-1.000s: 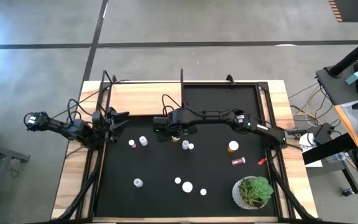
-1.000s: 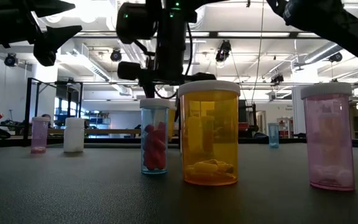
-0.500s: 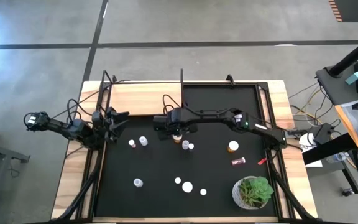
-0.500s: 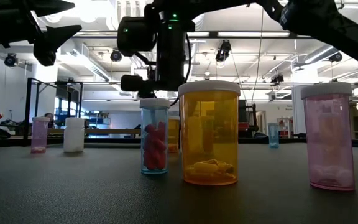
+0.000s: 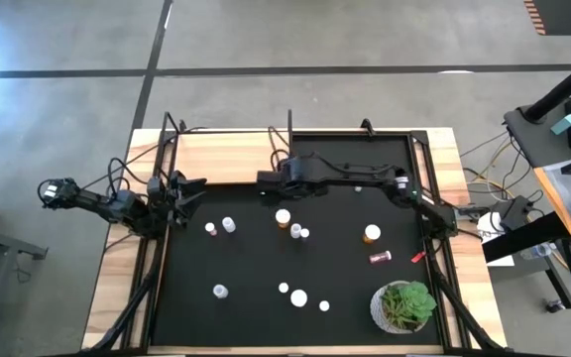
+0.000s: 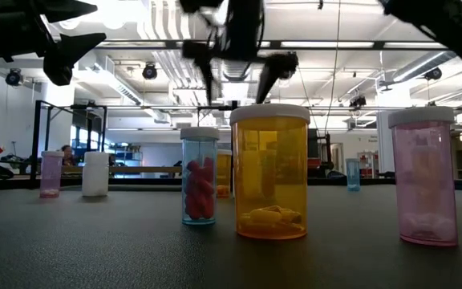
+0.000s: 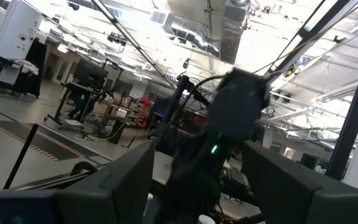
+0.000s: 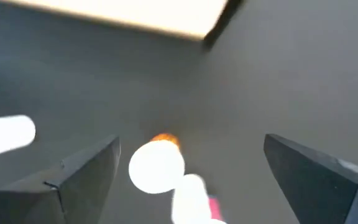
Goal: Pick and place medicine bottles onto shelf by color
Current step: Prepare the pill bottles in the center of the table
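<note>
From overhead we look straight down on the whole black mat (image 5: pixel 295 248), with both arms and the floor around the table. At table height we look level across the mat into the room, very close to an orange bottle (image 6: pixel 269 171). From the left wrist we face across toward the other arm and the room's ceiling. From the right wrist we look down, near the mat, onto a white-capped orange bottle (image 8: pixel 157 164), which we also see from overhead (image 5: pixel 283 217).
</note>
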